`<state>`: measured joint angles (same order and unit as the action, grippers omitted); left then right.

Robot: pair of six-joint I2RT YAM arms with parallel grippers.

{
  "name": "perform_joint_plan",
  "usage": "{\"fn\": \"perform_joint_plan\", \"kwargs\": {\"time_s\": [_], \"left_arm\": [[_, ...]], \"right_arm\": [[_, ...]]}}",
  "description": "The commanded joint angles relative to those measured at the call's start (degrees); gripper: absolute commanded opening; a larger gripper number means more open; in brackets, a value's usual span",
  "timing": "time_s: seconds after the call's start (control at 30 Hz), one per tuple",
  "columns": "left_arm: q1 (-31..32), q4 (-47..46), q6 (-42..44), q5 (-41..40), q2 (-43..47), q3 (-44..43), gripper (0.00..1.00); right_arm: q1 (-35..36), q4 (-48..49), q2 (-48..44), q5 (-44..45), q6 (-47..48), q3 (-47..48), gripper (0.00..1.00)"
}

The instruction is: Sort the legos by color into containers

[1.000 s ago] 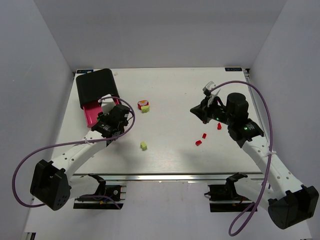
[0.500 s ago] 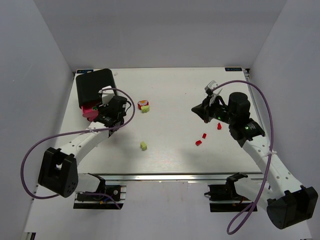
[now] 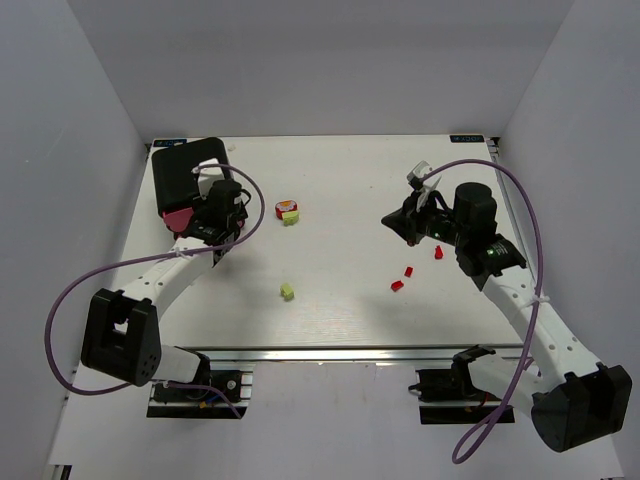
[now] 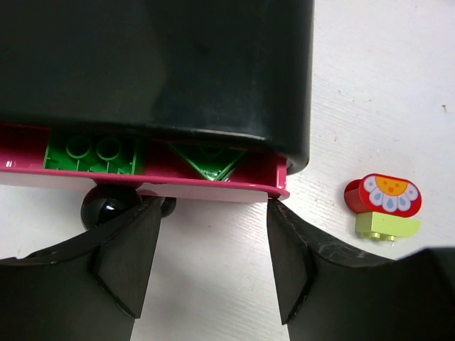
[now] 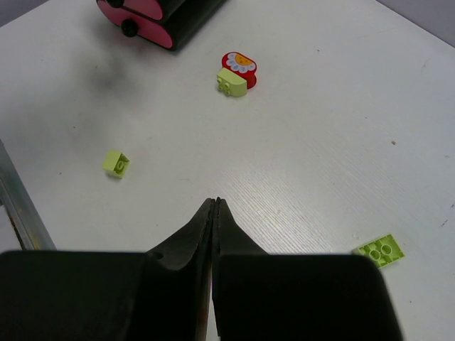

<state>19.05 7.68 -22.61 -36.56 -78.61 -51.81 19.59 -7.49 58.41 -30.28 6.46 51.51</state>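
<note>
Two sets of jaws are mine. The left jaws stand wide apart, gripping nothing, their tips right at the front lip of a magenta drawer [image 4: 213, 190]. Its black knob [image 4: 108, 204] sits at the tip of the left-hand finger [image 4: 124, 256]. The drawer shows only as a narrow slit holding two green bricks [image 4: 89, 153]. Its front runs crosswise from finger to finger and it opens toward me. The glossy black housing [image 4: 156, 64] covers the rest. Near the housing's corner a red printed brick [image 4: 384, 193] lies beside a lime brick [image 4: 384, 226]. The right jaws are pressed shut and empty, well apart from the drawer. A lime cube [image 5: 116, 163] and a lime plate [image 5: 380, 250] lie on the surface [image 3: 340, 200] before them, and three red bricks [image 3: 408, 271] lie nearby.
</note>
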Motion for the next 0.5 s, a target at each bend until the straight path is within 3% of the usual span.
{"fn": "perform_joint_plan", "kwargs": {"time_s": [0.0,0.47], "left_arm": [[-1.03,-4.34,2.31,2.10,1.35,0.13,0.71],[-3.76,-7.24,8.63,4.82,2.50,0.66,0.69]], "right_arm": [[-0.17,1.42,0.12,-1.27,0.84,-0.09,0.00],[-0.17,1.25,0.91,-1.80,1.19,-0.18,0.00]]}}
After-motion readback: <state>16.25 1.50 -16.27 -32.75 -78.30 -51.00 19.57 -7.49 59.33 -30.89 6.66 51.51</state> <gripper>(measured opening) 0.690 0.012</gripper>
